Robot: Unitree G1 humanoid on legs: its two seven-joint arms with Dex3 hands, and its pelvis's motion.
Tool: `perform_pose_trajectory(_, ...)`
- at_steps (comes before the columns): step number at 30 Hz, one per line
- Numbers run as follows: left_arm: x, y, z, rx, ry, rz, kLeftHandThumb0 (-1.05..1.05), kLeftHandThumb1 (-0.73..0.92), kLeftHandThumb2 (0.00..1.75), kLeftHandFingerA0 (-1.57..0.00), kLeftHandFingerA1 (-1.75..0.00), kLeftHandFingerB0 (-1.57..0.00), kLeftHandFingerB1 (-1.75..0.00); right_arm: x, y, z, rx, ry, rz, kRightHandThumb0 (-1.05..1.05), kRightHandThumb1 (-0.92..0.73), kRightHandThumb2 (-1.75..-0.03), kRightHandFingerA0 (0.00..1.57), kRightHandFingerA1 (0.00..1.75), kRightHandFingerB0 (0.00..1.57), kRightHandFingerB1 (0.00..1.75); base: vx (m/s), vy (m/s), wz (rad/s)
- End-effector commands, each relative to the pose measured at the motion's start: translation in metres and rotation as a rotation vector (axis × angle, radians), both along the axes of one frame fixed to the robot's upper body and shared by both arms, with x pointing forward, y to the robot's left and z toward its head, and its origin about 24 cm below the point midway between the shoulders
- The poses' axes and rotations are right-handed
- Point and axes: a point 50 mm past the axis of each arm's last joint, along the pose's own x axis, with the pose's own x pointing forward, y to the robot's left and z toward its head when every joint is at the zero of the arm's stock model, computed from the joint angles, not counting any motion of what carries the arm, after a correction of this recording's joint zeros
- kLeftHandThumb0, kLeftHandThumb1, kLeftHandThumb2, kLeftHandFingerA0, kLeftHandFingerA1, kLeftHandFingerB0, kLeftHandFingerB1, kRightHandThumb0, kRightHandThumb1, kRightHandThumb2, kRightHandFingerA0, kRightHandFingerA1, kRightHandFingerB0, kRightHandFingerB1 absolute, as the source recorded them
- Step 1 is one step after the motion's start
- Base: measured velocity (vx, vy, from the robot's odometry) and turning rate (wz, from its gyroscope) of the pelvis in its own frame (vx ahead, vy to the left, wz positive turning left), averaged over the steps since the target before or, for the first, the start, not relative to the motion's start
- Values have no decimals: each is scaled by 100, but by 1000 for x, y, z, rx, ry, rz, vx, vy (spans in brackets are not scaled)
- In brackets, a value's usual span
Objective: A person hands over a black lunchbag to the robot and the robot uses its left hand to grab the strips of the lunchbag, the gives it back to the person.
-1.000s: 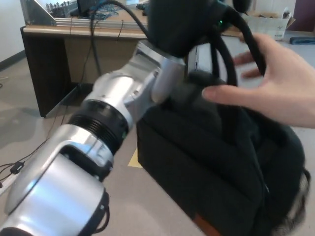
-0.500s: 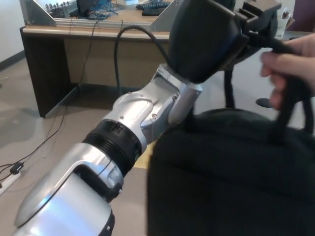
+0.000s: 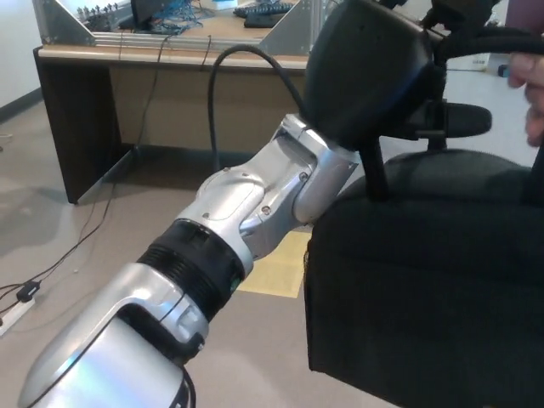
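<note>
Higher and further right than a moment ago, the black lunchbag (image 3: 425, 280) now hangs from the left hand (image 3: 374, 76), and the person's hand (image 3: 534, 89) has slipped back to the right edge.

Silver left arm (image 3: 246, 212) rises from lower left; its hand is open under the bag's straps (image 3: 371, 170) at top centre, the bag dangling below in the lower right. A wooden desk (image 3: 127, 59) stands behind. No right hand shows.
</note>
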Motion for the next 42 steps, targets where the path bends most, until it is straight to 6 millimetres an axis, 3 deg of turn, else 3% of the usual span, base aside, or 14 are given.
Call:
perform_pose_trajectory(1, -8, 48, 15, 172, 379, -17, -105, 71, 63, 0, 0, 0, 0, -2, -6, 0, -28, 17, -7, -77, -75, -70, 43, 45, 39, 39, 0, 0, 0)
perform_pose_trajectory(12, -30, 134, 11, 38, 407, 55, -101, 61, 61, 0, 0, 0, 0, -5, -6, -3, -7, 16, -19, -70, -80, -64, 45, 44, 43, 39, 0, 0, 0)
perform_pose_trajectory(14, -29, 169, -11, -38, 413, 83, -93, 58, 59, 0, 0, 0, 0, -7, -7, -4, -12, 22, -19, -71, -81, -64, 45, 44, 43, 39, 0, 0, 0)
perform_pose_trajectory(15, -31, 191, -31, -81, 437, 119, -81, 47, 84, 0, 0, 0, 0, -8, -7, -5, -13, 24, -22, -72, -66, -107, 43, 58, 29, 49, 0, 0, 0)
perform_pose_trajectory(17, -34, 211, -52, -121, 461, 137, -71, 42, 82, 0, -8, -1, -13, -8, -7, -5, -1, 21, -30, -75, -77, -66, 47, 47, 42, 40, 0, 0, 0)
perform_pose_trajectory(22, -48, 248, -108, -200, 523, 203, -65, 42, 72, -6, -34, -11, -29, -9, -6, -6, -5, 18, -29, -74, -77, -66, 48, 47, 42, 40, 0, 0, 0)
perform_pose_trajectory(23, -61, 263, -137, -278, 590, 216, -33, 21, 83, -1, -50, 0, -47, -9, -6, -6, 1, 18, -37, -73, -77, -66, 48, 46, 42, 40, 0, 0, 0)
perform_pose_trajectory(25, -73, 273, -157, -321, 639, 210, -69, 42, 74, -8, -36, -10, -34, -11, -6, -7, -5, 16, -39, -72, -78, -65, 49, 47, 43, 40, 0, 0, 0)
perform_pose_trajectory(28, -87, 281, -177, -343, 726, 212, -70, 48, 56, -4, -25, -9, -25, -11, -7, -8, -11, 18, -43, -72, -77, -66, 48, 46, 42, 40, 0, 0, 0)
perform_pose_trajectory(31, -100, 291, -205, -284, 838, 294, -69, 40, 82, -3, -14, -5, -15, -11, -7, -8, 2, 18, -52, -74, -76, -66, 49, 46, 42, 39, 0, 0, 0)
perform_pose_trajectory(33, -103, 296, -217, -270, 882, 343, -78, 50, 56, -1, -26, 0, -23, -10, -7, -8, -2, 24, -52, -75, -76, -66, 48, 46, 42, 39, 0, 0, 0)
perform_pose_trajectory(37, -109, 312, -258, -253, 1032, 470, -72, 43, 83, -3, -18, -7, -14, -11, -6, -9, 4, 25, -56, -74, -76, -66, 48, 46, 42, 39, 0, 0, 0)
perform_pose_trajectory(38, -111, 317, -275, -270, 1083, 523, -74, 50, 55, -4, -26, -6, -25, -11, -7, -9, 4, 26, -55, -72, -81, -64, 46, 44, 43, 39, 0, 0, 0)
perform_pose_trajectory(42, -115, 328, -302, -284, 1162, 613, -76, 54, 57, -7, -26, -8, -24, -10, -7, -8, 7, 21, -55, -75, -75, -67, 48, 47, 41, 39, 0, 0, 0)
